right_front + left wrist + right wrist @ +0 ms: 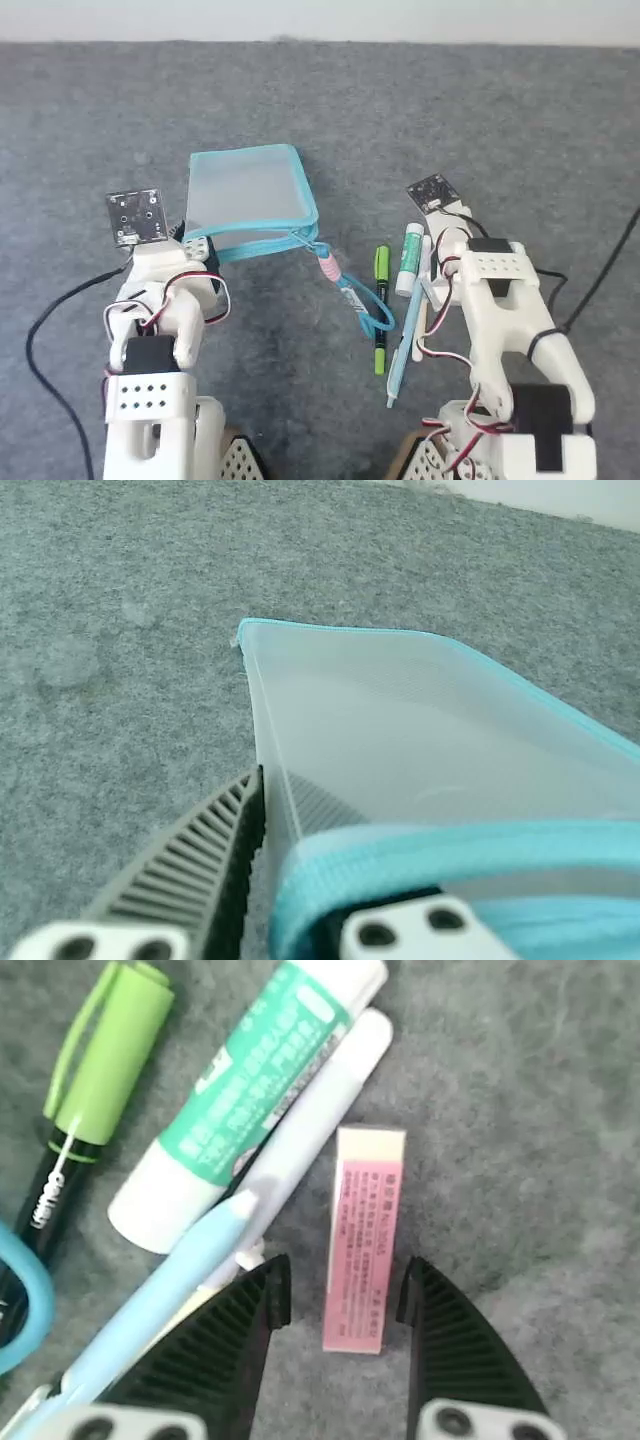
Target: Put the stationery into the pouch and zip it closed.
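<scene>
Beside the glue stick [250, 1090] on the mat [520, 1110], straddling the pink eraser [365, 1235] with the right claw [345, 1275] spread, wrist tipped steeply down. Small, stiff, light: best pinched across its long sides. Over left, pinching the limp pouch [420, 740] by its zip edge with the left claw [275, 820].

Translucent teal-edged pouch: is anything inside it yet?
No contents show through the translucent teal-edged zip pouch; its frosted walls look bare. The corner between the jaws of the left gripper shows no contents either.
</scene>
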Controlling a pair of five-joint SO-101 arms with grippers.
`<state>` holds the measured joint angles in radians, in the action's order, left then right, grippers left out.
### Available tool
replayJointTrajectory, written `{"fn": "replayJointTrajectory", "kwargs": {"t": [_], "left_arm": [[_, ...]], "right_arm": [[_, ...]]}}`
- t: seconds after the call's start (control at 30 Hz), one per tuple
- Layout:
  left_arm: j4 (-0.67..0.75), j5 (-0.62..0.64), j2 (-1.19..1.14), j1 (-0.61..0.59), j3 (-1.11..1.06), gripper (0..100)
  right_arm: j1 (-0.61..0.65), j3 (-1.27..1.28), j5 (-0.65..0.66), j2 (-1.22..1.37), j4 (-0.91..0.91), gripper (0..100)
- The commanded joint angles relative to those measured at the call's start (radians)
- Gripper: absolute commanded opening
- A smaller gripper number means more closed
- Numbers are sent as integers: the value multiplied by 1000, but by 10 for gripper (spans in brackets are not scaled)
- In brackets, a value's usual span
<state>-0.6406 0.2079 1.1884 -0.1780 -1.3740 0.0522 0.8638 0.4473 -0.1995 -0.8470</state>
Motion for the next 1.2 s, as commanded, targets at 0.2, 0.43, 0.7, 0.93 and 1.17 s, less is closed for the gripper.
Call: {"fn": "replayJointTrajectory", "kwargs": {"t": [0.2, 0.43, 0.7, 0.93, 1.17], "left_arm": [[35, 8, -2, -3, -1, 12], [35, 8, -2, -3, -2, 12], [37, 8, -2, -3, -2, 12], [37, 8, -3, -3, -2, 12], [32, 8, -6, -3, -5, 12]], "right_arm": [[-13, -11, 15, -5, -15, 78], [-16, -12, 15, -15, -18, 35], [-124, -94, 15, -240, -185, 8], [16, -72, 15, -467, -328, 8], [33, 11, 8, -366, -148, 12]]}}
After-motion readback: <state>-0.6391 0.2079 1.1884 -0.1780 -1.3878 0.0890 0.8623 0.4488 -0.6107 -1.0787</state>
